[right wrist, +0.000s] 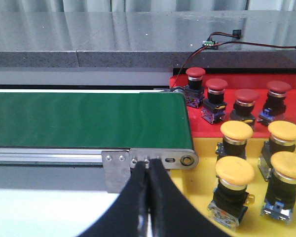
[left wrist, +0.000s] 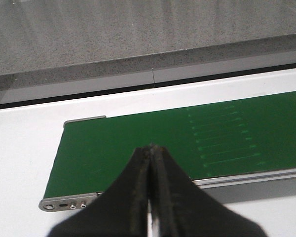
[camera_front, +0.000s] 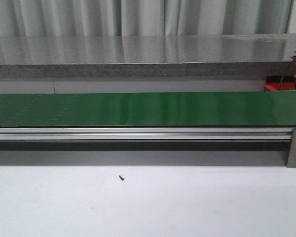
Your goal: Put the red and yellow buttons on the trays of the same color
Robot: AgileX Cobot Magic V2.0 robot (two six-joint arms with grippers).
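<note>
Both claws, left gripper [left wrist: 150, 148] and right gripper [right wrist: 149, 165], closed empty; I'd risk toppling the crowded yellow buttons [right wrist: 235, 170] at lower right when the next arrives on the bare green belt [camera_front: 138, 108].

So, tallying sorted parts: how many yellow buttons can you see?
4, all on the yellow tray past the belt's end: two nearer the red tray, two nearer the camera. More may sit outside the frame.

Left gripper [left wrist: 151, 190] fingers pressed together; right gripper [right wrist: 149, 197] likewise, apparently empty.
</note>
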